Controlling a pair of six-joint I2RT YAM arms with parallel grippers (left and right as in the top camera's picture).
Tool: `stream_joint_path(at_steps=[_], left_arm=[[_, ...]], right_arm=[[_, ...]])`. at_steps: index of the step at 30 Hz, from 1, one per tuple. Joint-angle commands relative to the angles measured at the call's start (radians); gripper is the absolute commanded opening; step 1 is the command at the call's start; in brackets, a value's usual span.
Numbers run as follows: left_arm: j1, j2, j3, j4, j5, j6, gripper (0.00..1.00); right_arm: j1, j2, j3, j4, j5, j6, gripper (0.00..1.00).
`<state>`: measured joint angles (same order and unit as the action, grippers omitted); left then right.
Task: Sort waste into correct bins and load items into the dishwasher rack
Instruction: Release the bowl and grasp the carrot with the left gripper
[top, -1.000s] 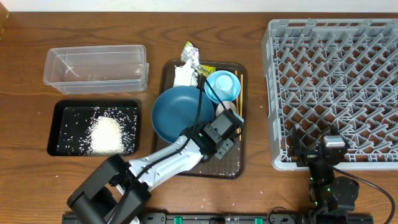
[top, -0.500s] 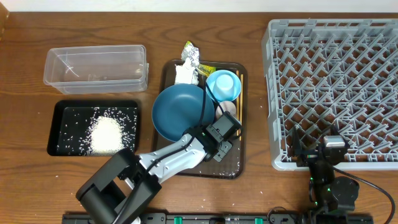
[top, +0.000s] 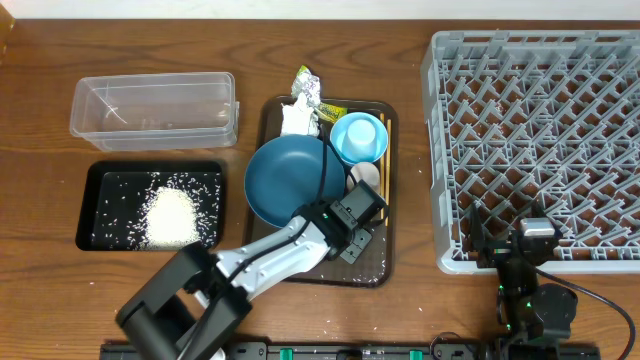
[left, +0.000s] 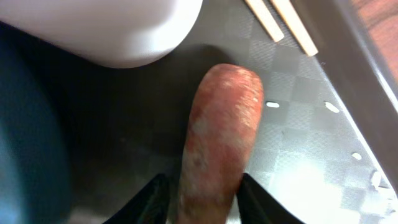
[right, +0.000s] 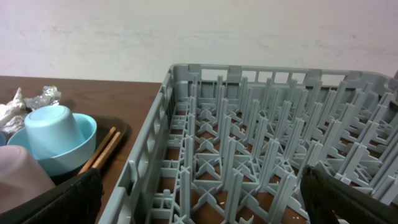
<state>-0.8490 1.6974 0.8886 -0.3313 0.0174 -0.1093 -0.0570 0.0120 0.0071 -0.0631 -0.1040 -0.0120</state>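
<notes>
Closing the left gripper on one small orange carrot, low on the brown tray at the overhead's centre. Close above: one whitish cup, two chopsticks, one large blue bowl, one light-blue bowl. Lower right: right gripper spread wide, empty, at the lower edge of one grey rack. Left: two bins, clear tub, black bin with one rice heap.

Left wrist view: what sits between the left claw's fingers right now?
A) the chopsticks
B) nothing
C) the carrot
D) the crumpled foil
C: the carrot lies on the tray between the fingers of the left claw, while the chopsticks lie apart at the top of that view.
</notes>
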Motion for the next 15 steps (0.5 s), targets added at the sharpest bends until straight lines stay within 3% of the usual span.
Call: stream_joint_path(at_steps=[1, 5, 8, 11, 15], left_arm=[[-0.002, -0.075, 0.000, -0.024, -0.003, -0.008, 0.33], [-0.002, -0.121, 0.000, -0.054, -0.002, -0.009, 0.25], [-0.002, -0.134, 0.000, -0.066, -0.002, -0.021, 0.24], [-0.002, -0.128, -0.001, -0.073, -0.003, -0.019, 0.32], [0.000, -0.103, -0.002, -0.072, -0.003, -0.019, 0.34]], right_arm=[[-0.002, -0.004, -0.002, -0.004, 0.002, -0.008, 0.99], [-0.002, -0.004, -0.002, -0.004, 0.002, -0.008, 0.99], [-0.002, -0.004, -0.002, -0.004, 0.002, -0.008, 0.99], [-0.002, -0.004, -0.002, -0.004, 0.002, -0.008, 0.99], [-0.002, -0.004, -0.002, -0.004, 0.002, -0.008, 0.99]])
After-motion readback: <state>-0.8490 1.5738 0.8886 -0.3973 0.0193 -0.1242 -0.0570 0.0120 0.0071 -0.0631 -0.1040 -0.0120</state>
